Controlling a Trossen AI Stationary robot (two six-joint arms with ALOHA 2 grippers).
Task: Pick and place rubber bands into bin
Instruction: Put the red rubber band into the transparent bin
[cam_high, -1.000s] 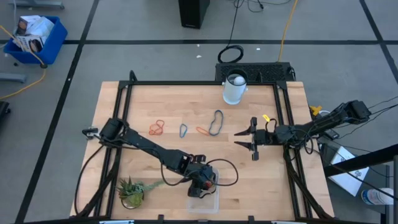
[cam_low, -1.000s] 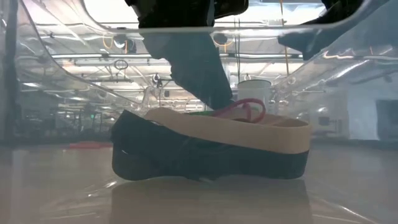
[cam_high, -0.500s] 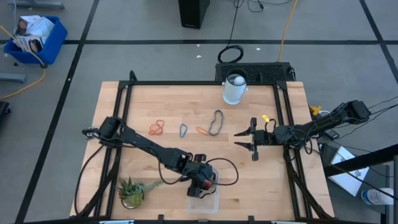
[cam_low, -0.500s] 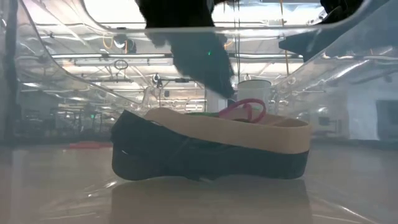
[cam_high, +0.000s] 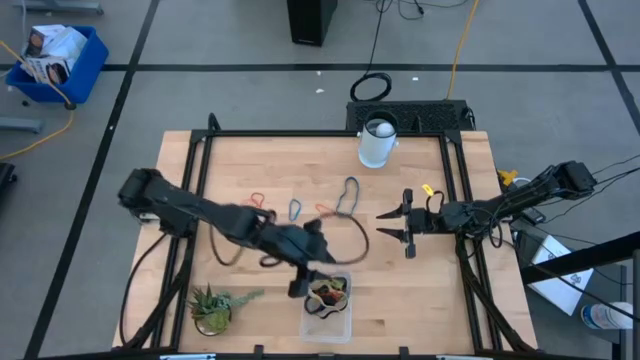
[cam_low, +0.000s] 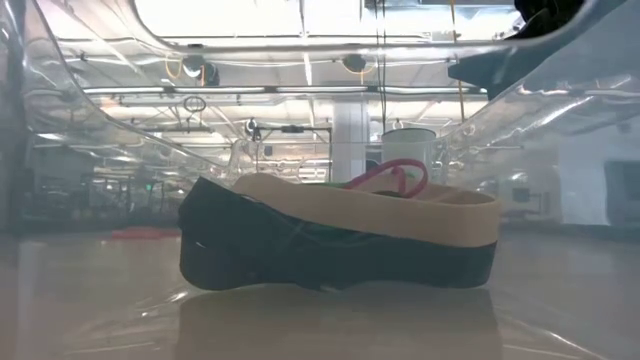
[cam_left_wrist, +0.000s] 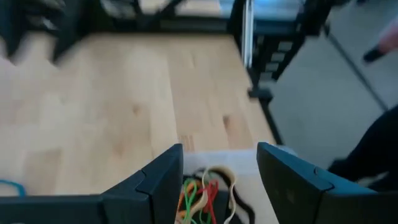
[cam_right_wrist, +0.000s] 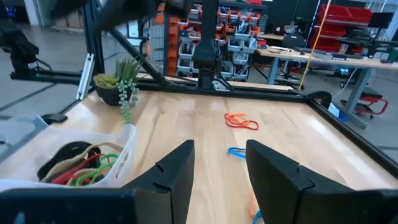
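Clear plastic forms the bin (cam_high: 327, 308), which you will find on the counter (cam_high: 260, 160) just ahead of and below the left fingers (cam_left_wrist: 158, 180). Through the left wrist camera you see both left fingers parted with nothing between them, and red, green and tan rubber bands (cam_left_wrist: 202, 190) lying in the bin in the gap beyond their tips. From above, the left gripper (cam_high: 305, 262) is blurred, hanging beside the bin's far edge and apart from it.

At counter level you look through the bin wall at a broad tan band (cam_low: 380, 212) resting on a dark one (cam_low: 300, 255), with a red loop (cam_low: 395, 175) on top.

Loose bands lie on the counter beyond the left fingers: an orange one (cam_high: 253, 203), a blue-grey one (cam_high: 295, 209) and a small blue one (cam_high: 348, 195), all well apart from the bin.

Your right gripper (cam_high: 395, 224) waits over bare wood, its fingers (cam_right_wrist: 177, 171) spread and empty. Ahead of them you see an orange band (cam_right_wrist: 241, 121) and a blue one (cam_right_wrist: 236, 152), with the bin off to one side beside a potted plant (cam_right_wrist: 124, 78). A white cup (cam_high: 377, 142) stands at the counter's far edge.
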